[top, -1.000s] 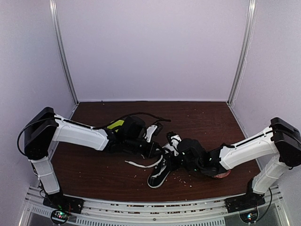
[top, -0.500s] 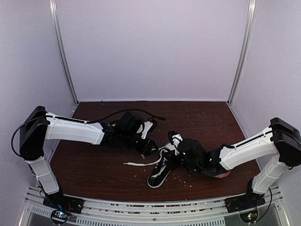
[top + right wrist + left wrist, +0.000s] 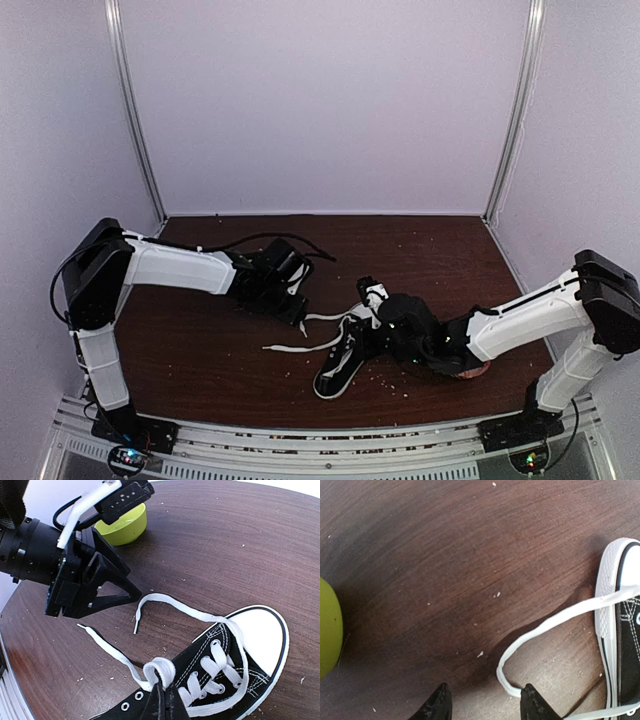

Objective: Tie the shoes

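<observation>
The black sneaker [image 3: 338,365] with white toe cap lies mid-table, toe toward the back; it also shows in the right wrist view [image 3: 235,680] and its toe in the left wrist view [image 3: 612,595]. My right gripper [image 3: 168,700] is shut on a loop of white lace [image 3: 161,667] above the eyelets, and in the top view it [image 3: 368,338] sits over the shoe. Two loose lace ends [image 3: 135,622] lie on the table to the shoe's left. My left gripper [image 3: 487,702] is open and empty, just left of a lace bend [image 3: 504,675]; in the top view it [image 3: 298,312] is left of the shoe.
A yellow-green bowl [image 3: 122,525] stands behind the left gripper, its edge also in the left wrist view [image 3: 327,625]. A red object [image 3: 470,372] lies under the right forearm. Small crumbs dot the brown table [image 3: 200,350]. White walls enclose the back and sides.
My left gripper has drawn back to the left, away from the shoe, and the lace it was at now lies loose on the table. The right gripper has not moved.
</observation>
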